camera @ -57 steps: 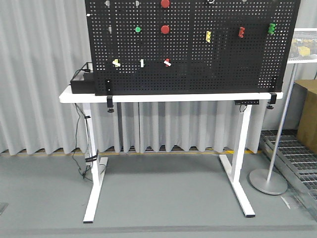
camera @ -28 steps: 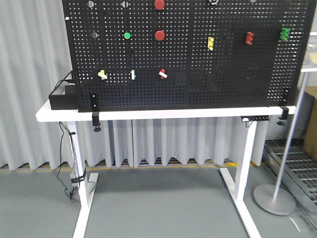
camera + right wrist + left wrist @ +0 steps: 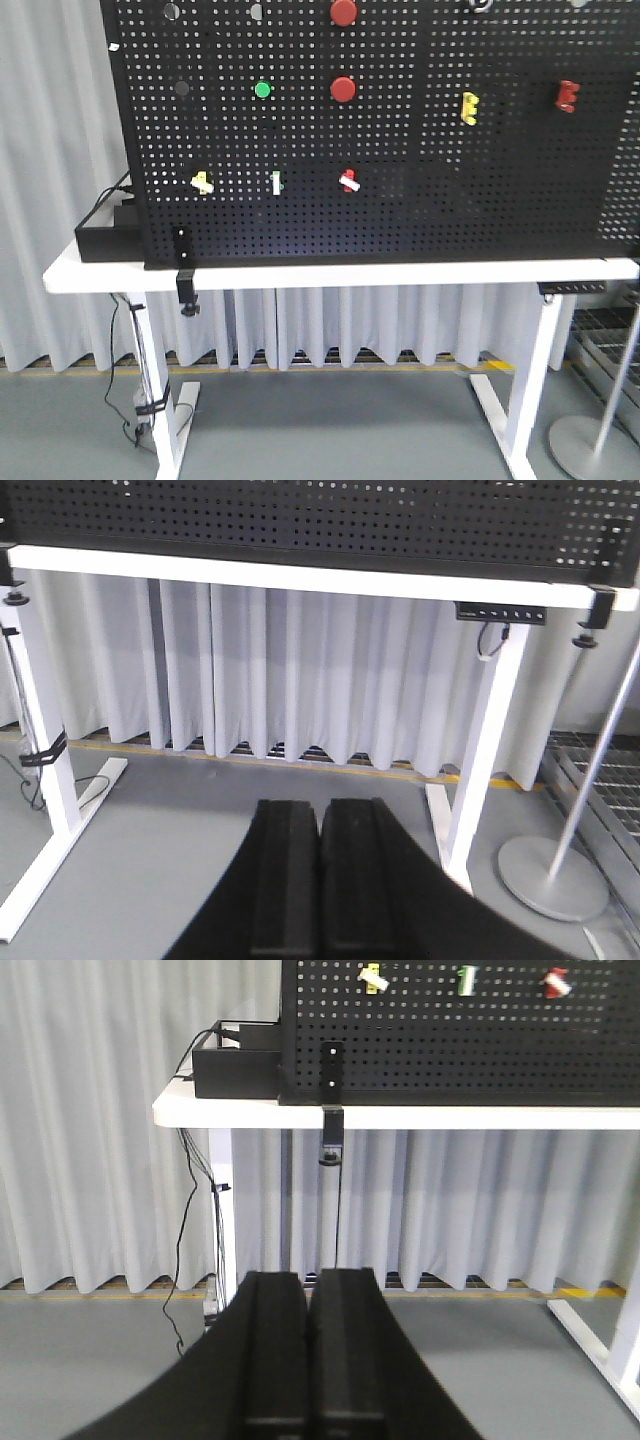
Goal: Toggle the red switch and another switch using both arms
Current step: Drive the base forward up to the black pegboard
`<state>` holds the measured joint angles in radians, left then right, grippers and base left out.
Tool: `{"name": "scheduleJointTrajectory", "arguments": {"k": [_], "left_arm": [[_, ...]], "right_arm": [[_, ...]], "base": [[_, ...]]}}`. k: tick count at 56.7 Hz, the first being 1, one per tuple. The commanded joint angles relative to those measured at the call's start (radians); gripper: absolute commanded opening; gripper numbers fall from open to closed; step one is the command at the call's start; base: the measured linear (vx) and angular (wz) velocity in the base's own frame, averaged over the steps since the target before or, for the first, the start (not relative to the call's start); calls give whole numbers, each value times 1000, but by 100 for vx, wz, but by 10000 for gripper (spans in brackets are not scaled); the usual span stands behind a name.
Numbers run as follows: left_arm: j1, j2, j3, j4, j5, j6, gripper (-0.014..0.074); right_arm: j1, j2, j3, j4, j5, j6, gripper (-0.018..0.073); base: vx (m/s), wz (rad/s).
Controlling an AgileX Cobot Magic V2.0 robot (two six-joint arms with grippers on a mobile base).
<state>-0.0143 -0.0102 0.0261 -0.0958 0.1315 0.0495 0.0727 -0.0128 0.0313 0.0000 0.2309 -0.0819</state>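
The red switch (image 3: pixel 349 181) is a tiny red toggle with a white lever, low on the black pegboard (image 3: pixel 430 200). The other switch (image 3: pixel 203 182), pale yellow-cream, sits in the same row to its left. Both also appear at the top of the left wrist view: the cream switch (image 3: pixel 373 978) and the red switch (image 3: pixel 553 982). My left gripper (image 3: pixel 308 1280) is shut and empty, low in front of the table and far below the switches. My right gripper (image 3: pixel 320 805) is also shut and empty, facing under the table. Neither arm shows in the front view.
A white toggle on a green base (image 3: pixel 277 183) stands between the two switches. Above are a green button (image 3: pixel 262 89), two round red buttons (image 3: pixel 343 89), a yellow clip (image 3: pixel 469 107) and a red clip (image 3: pixel 567 95). The board stands clamped on a white table (image 3: pixel 340 273), with a black box (image 3: pixel 100 242) at its left end. A pole stand (image 3: pixel 552 875) is on the right.
The front view has drawn nearer to the pegboard. The board now looks larger and the switches sit lower and more to the centre of the frame.
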Motion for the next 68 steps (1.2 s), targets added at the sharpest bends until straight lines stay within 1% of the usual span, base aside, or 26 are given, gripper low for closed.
{"name": "scheduleJointTrajectory", "arguments": {"k": [1,42,68], "left_arm": [[2,-8,17,-4,-75,-6,3],[2,-8,17,-4,-75,-6,3],[2,-8,17,-4,-75,-6,3]], "right_arm": [[-6,-11,5,0,-83,-4,-6],[-6,-11,5,0,-83,-4,-6],[-6,-11,5,0,-83,-4,-6]], "base": [[35,5],[33,2],[20,-1]]}}
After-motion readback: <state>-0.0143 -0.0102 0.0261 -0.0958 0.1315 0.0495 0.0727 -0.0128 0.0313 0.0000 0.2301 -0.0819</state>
